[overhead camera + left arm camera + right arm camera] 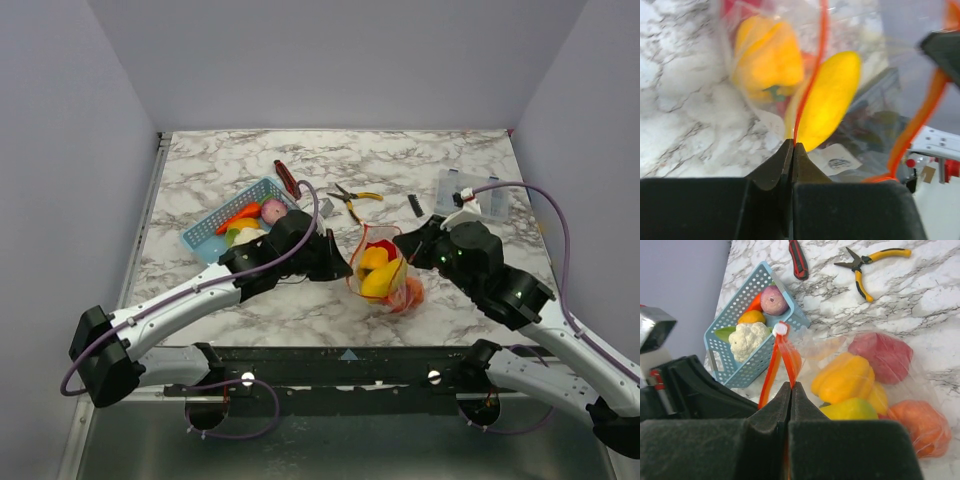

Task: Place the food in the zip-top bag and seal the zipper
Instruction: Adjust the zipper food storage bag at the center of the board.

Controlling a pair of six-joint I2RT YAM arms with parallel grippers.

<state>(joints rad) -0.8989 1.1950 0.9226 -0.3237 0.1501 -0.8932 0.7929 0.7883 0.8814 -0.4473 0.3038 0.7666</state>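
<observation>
left jaws: clenched on the zipper [812, 75], the orange-red strip runs right into the pinch
right jaws: clenched on the same zipper, just below its white slider [780, 329]
zip-top bag [378, 262]: on the desk [250, 160], between the 2 arm tips
right wrist only: you can sort the food in the bag, a yellow pepper [847, 376], a red piece [882, 354] and an orange one [917, 422]; the blue basket [735, 375] has a cauliflower [749, 337], a carrot [755, 302] and a pink-purple fruit [772, 299]
left wrist only: pale label [840, 162] behind the plastic, print too blurry to read
top only: clear compartment box [470, 190] far right
desk: white-grey marble look, red-handled knife [798, 260] and yellow-handled pliers [858, 267] lying past the bag
room: plain pale walls [330, 60] on 3 sides
</observation>
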